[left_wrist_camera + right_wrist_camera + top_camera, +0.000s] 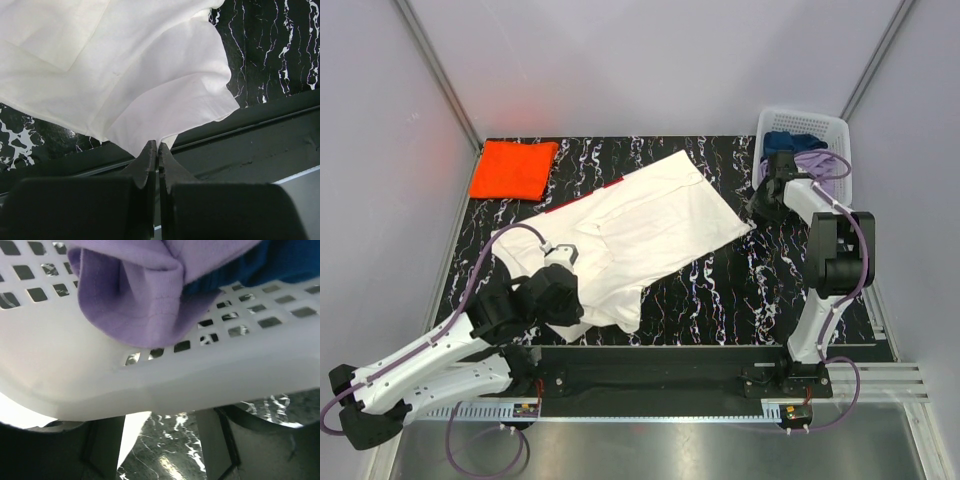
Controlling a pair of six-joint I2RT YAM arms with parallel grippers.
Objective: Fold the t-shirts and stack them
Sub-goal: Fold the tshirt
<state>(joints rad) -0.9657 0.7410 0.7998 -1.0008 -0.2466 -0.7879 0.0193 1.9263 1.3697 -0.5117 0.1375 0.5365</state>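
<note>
My fingers [106, 450] stand apart just under a white basket [150, 390]. Purple cloth [145, 300] droops over its holed wall, dark blue cloth [280, 260] beside it, marbled table [167, 447] below.

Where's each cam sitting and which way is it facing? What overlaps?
Top external: above and behind the arm bases, facing down on the marbled table; left arm and right arm show whole.
Left wrist: on the left arm, looking along the left pincer, shut on the white t-shirt edge.
Right wrist: on the right arm, facing the white basket wall and purple cloth; right pincer open at the bottom.
Shared: top external and left wrist both see the white t-shirt; top external and right wrist, the basket.
</note>
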